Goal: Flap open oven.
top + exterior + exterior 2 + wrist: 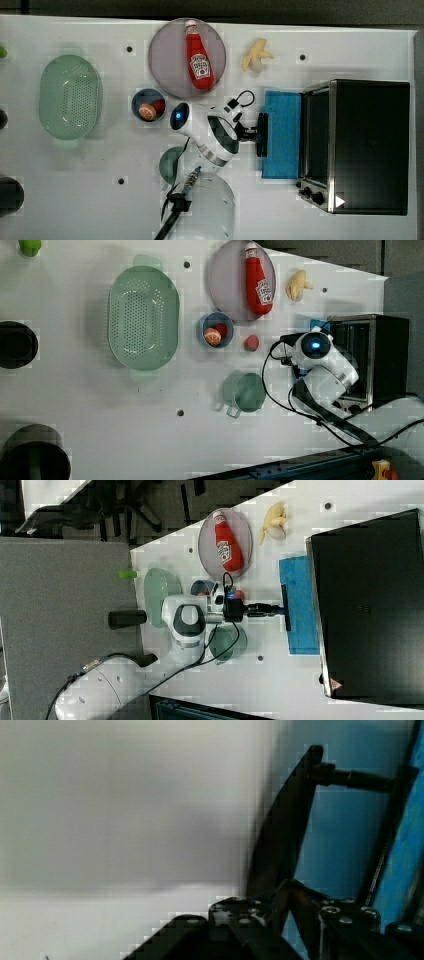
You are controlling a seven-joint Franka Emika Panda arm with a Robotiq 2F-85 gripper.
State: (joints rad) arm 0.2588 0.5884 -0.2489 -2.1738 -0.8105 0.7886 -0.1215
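Oven point(370, 145) sits at the tabletop's point(300, 220) right edge in the top view, blue glass door point(282, 134) already flapped down flat. Claw point(253, 134) clenched on the black bar handle point(262, 134). Closing step looks just begun; next move likely push the door up and shut. Bare tabletop beside the door; green cup point(170, 164) sits under the arm.

I see a white table point(310, 220) carrying the oven point(367, 145), my landmark. Well apart from it lies a green colander point(70, 97); nearer sit a plate point(165, 60), a small bowl point(137, 100), a green cup point(245, 392) and a banana point(256, 54).
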